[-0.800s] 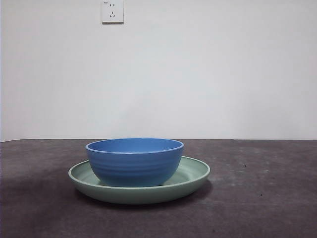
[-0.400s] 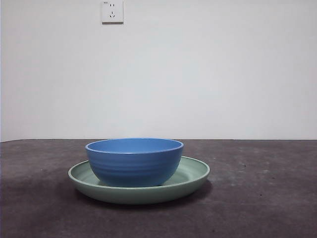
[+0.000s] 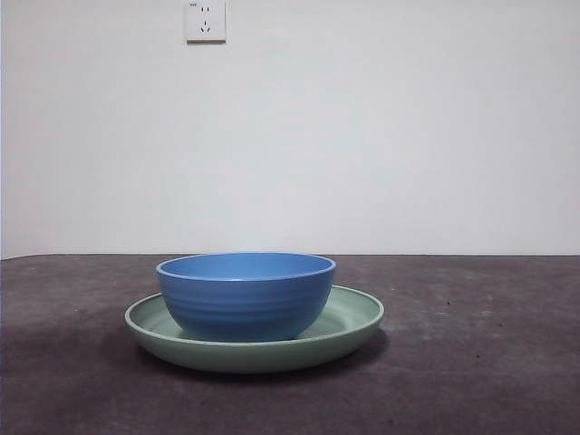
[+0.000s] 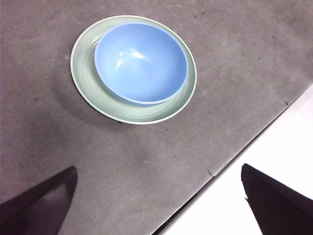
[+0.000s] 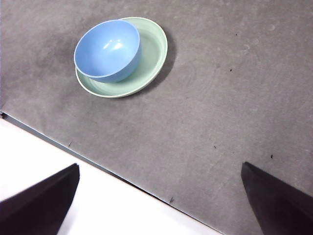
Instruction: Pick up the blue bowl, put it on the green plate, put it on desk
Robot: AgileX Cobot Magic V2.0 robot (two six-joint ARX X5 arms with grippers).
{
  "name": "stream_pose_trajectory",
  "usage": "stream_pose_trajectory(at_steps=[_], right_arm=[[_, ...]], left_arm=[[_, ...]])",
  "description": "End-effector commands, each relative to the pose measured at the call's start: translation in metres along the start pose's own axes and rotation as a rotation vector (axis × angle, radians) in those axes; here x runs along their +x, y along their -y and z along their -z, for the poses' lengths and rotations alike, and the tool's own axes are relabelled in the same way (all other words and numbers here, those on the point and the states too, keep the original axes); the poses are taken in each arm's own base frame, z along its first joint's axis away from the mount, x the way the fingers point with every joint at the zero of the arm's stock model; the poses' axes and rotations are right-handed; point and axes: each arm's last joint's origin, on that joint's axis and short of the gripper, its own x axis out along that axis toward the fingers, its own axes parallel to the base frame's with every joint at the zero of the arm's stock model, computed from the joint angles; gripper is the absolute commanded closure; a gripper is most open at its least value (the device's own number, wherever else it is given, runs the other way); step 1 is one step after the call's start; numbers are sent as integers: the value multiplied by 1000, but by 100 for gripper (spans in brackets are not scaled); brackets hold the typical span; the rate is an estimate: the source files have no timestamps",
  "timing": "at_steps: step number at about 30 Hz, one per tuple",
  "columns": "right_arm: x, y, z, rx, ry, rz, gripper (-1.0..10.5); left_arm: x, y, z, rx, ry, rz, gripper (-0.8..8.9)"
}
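Blue bowl (image 3: 246,295), round, deep and matte with faint ridges on its outer wall, sits upright in the lower middle of the front view, inside the wide, shallow, pale mint-green plate (image 3: 358,322), slightly toward the plate's left side. Both rest on the dark grey-brown mottled desk (image 3: 480,362). A white wall socket (image 3: 206,20) is at the upper left; no arm shows here.

In the left wrist view, the bowl (image 4: 141,62) lies in the upper middle of the frame, nested in the plate (image 4: 85,81), with the desk (image 4: 146,161) beneath. The left gripper (image 4: 159,205) hangs high and well apart from the dishes, jaws spread wide at the two lower corners, holding and touching nothing.

In the right wrist view, the bowl (image 5: 107,50) is at the upper left, sitting off-centre in the plate (image 5: 154,46) on the desk (image 5: 210,122). The right gripper (image 5: 159,205) is also well apart, jaws fully spread, empty.

Judging by this, the bowl is on the plate and only resting the arms remains.
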Motion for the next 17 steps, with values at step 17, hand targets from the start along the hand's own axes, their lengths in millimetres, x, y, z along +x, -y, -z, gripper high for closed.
stream_pose_trajectory(at_steps=[17], right_arm=[[-3, -1, -2, 9, 20, -18, 913]], left_arm=[[-1, 1, -6, 9, 48, 4, 787]])
